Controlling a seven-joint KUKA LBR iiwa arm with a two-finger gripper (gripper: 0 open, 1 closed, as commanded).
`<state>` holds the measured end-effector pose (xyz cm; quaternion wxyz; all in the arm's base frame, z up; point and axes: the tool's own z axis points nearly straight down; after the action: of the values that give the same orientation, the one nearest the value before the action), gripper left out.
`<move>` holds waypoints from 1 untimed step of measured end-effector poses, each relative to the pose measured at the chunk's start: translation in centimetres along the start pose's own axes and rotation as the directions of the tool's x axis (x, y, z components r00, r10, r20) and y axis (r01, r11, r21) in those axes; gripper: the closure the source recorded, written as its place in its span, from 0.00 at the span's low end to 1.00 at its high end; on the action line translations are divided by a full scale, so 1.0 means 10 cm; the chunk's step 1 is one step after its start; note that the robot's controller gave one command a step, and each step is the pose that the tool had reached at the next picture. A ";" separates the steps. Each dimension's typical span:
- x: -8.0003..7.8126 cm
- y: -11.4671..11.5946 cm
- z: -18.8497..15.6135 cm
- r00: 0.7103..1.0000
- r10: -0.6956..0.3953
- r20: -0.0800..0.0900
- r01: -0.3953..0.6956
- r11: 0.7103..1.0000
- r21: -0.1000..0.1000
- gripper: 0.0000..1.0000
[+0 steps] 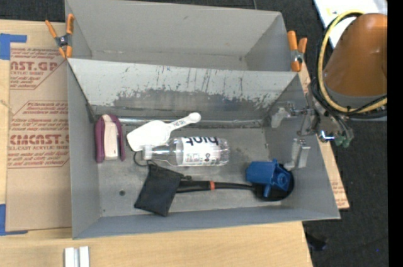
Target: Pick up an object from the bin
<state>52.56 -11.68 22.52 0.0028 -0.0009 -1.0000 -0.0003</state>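
Camera view: gripper (298,156) sits just up-right of the blue plastic part (267,176), not touching it. Open or closed: can't tell. Black cable (214,184) runs left from the blue part to a black pouch (157,189). Clear bottle (192,151) and white scoop (158,131) up-left of the blue part. Purple-pink block (108,138) far left of it.

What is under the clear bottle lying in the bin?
The white scoop seems tucked partly under the bottle near its neck. Anything else beneath is hidden by its label.
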 end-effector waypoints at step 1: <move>-0.01 0.01 -0.05 1.000 -0.002 0.008 0.002 1.000 0.001 0.00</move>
<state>52.71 -11.61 22.99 -0.0011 0.0001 -1.0000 0.0004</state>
